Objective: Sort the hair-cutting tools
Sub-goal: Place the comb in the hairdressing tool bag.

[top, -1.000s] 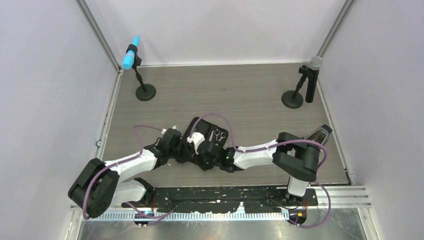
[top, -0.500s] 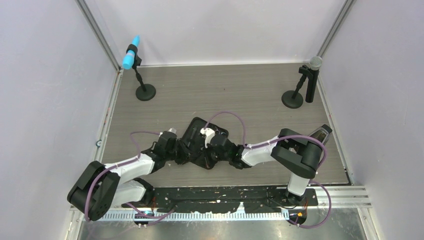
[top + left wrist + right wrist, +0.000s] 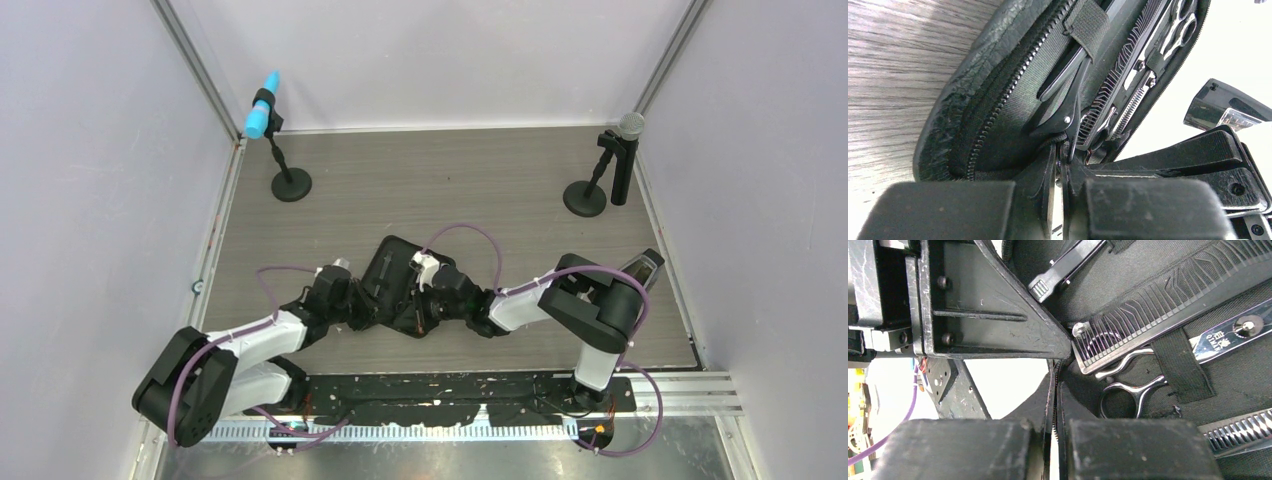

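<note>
— Grey wood-grain table [image 3: 450,190], both arms leaning in over the zip case [image 3: 385,268]. Take us in at the fingertips.

— Left gripper [image 3: 1062,156] first: jaws pinched down to a sliver, and the case's zippered rim runs straight into that gap, the tail of a black clip [image 3: 1066,119] beside it. It has the case by the rim.

— And the clip's other end?

— Tucked under an elastic strap [image 3: 1088,25] on the case lining. Right gripper [image 3: 1055,390] now: clamped tight on the case's rim, zipper teeth [image 3: 1053,410] caught between the pads.

— What lies around them?

— Just past the right jaws, the comb [image 3: 1168,305] slants across the lining, its end just beside the left arm's finger. Below it sit the scissors [image 3: 1128,390], ring handles toward the gripper, blade under a second black band.

— So everything is inside?

— Every tool I can make out lies inside the open case. Whether all of them are there, I cannot tell.

— And the case itself?

— Flat on the table, about midway along, nearer the near edge. Well apart, a blue-tipped microphone [image 3: 262,112] stands at the far left corner and a grey-headed microphone [image 3: 627,125] at the far right.
</note>
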Action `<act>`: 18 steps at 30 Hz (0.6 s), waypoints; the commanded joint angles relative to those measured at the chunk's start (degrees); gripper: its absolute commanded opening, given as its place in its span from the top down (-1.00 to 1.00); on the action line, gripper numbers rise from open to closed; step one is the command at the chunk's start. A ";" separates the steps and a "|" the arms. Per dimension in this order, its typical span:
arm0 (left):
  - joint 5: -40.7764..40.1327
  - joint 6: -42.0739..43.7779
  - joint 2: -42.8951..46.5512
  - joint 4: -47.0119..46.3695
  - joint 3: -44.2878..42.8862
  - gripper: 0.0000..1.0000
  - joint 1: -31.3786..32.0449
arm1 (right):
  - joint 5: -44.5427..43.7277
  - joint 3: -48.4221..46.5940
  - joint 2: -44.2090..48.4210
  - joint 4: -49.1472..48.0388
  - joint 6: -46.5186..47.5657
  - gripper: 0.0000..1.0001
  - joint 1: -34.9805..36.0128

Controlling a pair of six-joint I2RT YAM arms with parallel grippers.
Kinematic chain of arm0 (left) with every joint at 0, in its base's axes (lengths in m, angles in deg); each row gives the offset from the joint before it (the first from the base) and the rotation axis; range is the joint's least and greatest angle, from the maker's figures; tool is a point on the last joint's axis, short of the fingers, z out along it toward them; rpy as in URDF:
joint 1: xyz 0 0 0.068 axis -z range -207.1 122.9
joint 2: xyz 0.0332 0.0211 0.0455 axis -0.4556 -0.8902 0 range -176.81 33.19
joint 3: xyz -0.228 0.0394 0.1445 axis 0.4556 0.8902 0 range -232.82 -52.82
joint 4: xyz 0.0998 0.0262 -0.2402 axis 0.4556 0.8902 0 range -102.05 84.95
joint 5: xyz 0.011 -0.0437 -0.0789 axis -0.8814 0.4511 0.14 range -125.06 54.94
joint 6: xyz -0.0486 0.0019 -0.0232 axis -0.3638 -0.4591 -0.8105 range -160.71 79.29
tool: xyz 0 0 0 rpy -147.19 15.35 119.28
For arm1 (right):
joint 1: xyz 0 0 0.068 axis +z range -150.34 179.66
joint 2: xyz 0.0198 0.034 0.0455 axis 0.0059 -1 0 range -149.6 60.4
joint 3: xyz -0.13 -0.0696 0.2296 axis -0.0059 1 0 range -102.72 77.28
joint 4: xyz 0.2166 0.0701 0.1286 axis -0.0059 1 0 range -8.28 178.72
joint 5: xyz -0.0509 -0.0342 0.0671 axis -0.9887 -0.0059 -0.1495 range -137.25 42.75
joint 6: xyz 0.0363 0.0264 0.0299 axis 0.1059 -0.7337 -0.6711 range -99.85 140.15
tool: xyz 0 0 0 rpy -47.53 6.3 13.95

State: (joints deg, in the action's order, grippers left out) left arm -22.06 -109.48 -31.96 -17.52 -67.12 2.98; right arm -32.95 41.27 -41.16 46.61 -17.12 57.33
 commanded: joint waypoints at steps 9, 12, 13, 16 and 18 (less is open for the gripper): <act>-1.46 1.21 -0.03 3.93 1.08 1.00 -0.73 | -2.21 1.12 0.71 -0.11 -0.61 0.89 -0.43; -1.24 2.64 2.65 9.29 0.22 1.00 -0.73 | -3.83 1.47 1.28 0.98 -0.95 0.89 -0.58; -1.21 3.40 3.44 11.23 -0.30 1.00 -0.77 | -4.50 1.60 1.37 1.17 -1.17 0.89 -0.65; -1.62 4.54 5.70 14.46 -0.70 1.00 -0.88 | -5.30 2.09 1.52 1.29 -1.61 0.89 -0.92; -1.95 4.53 6.54 14.90 -0.20 1.00 -1.31 | -5.56 2.21 1.53 1.46 -1.95 0.90 -0.97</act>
State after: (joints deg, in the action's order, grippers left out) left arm -21.87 -107.71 -27.32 -11.60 -67.36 2.76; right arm -33.84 42.10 -41.09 45.89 -19.09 57.33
